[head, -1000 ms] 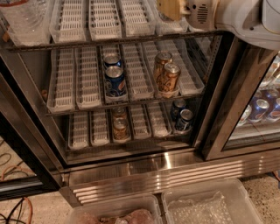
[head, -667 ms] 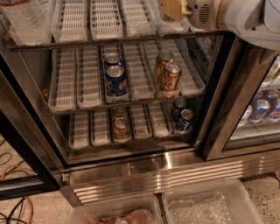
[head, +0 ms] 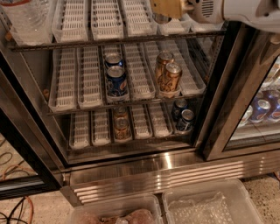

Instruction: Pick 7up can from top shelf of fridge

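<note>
The fridge (head: pixel 218 109) stands open with its wire racks in view. The top shelf (head: pixel 109 41) runs along the upper edge and carries white slotted lane trays. My gripper (head: pixel 167 8), tan on a white arm, is at the top right, over the right-hand lanes of the top shelf. A grey metallic rounded edge (head: pixel 161 19) shows just under it. This looks like the 7up can, mostly hidden by the gripper. I cannot tell whether the gripper touches it.
Two blue cans (head: pixel 116 81) and two gold-brown cans (head: pixel 168 76) stand on the middle shelf. Two gold-brown cans (head: pixel 121 127) and dark blue cans (head: pixel 183 118) stand on the lower shelf. Clear bins (head: pixel 205 205) sit on the floor in front. The glass door (head: pixel 258 109) stands at the right.
My gripper has shifted slightly to the left over the top shelf. Nothing else has moved.
</note>
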Controlling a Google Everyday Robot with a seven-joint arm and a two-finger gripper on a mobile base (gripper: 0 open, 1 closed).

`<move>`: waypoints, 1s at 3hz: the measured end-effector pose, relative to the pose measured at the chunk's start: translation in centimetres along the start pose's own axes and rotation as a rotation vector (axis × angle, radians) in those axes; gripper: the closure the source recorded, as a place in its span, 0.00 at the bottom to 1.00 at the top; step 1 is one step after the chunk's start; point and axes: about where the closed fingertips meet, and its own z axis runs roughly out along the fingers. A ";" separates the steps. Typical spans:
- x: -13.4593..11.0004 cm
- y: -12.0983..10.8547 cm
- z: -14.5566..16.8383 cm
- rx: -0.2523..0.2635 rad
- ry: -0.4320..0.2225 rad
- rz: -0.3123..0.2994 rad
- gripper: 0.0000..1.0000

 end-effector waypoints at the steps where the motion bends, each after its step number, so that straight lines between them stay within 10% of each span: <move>1: -1.4 3.3 -1.5 -0.106 0.064 -0.080 1.00; 3: 1.9 9.6 -2.6 -0.328 0.197 -0.043 1.00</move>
